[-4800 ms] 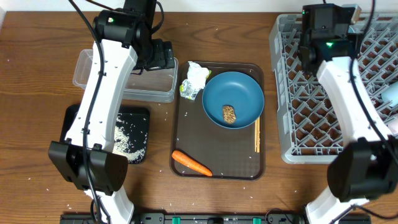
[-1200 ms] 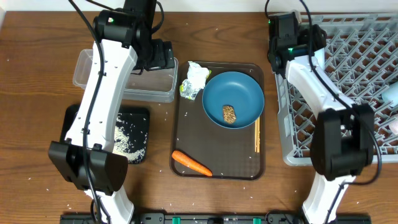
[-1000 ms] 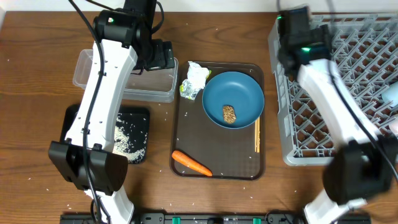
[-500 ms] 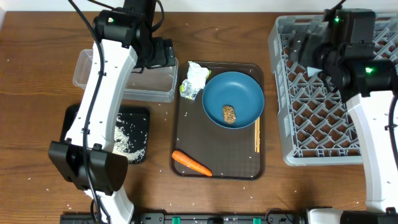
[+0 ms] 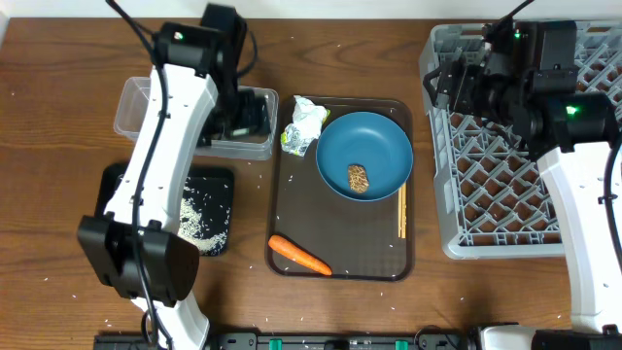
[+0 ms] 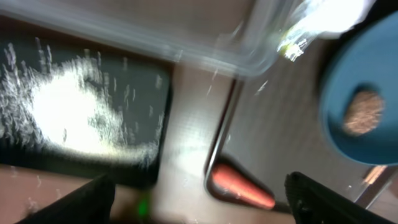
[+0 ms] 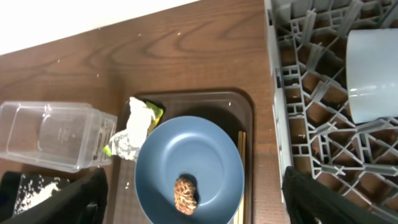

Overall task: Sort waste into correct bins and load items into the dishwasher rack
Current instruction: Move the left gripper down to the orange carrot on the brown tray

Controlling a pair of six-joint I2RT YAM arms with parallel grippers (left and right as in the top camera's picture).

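Note:
The dark-blue plate point(image 5: 374, 146) lies on the brown tray and carries the brown food lump point(image 5: 358, 179). The carrot point(image 5: 299, 256) lies at the tray's front. The crumpled wrapper point(image 5: 305, 126) sits at its back left, and the chopsticks point(image 5: 402, 211) lie along its right side. My left gripper point(image 5: 245, 115) hovers open and empty over the right end of the clear tub point(image 5: 146, 112). The blurred left wrist view shows the carrot point(image 6: 242, 186) between its fingers point(image 6: 323, 200). My right gripper point(image 7: 196, 211) is open at the left edge of the rack point(image 5: 525, 194). A white cup point(image 7: 373, 74) rests in the rack.
The black tray point(image 5: 216, 185) with scattered rice point(image 5: 194, 214) sits in front of the clear tub. The brown serving tray point(image 5: 340, 264) fills the middle of the table. Stray rice grains dot the wooden tabletop.
My left gripper has shifted forward over the tub's right end. My right arm has swung across the rack, and its gripper now sits at the rack's left edge. A white cup has been set down in the rack; the waste and other dishes have not moved.

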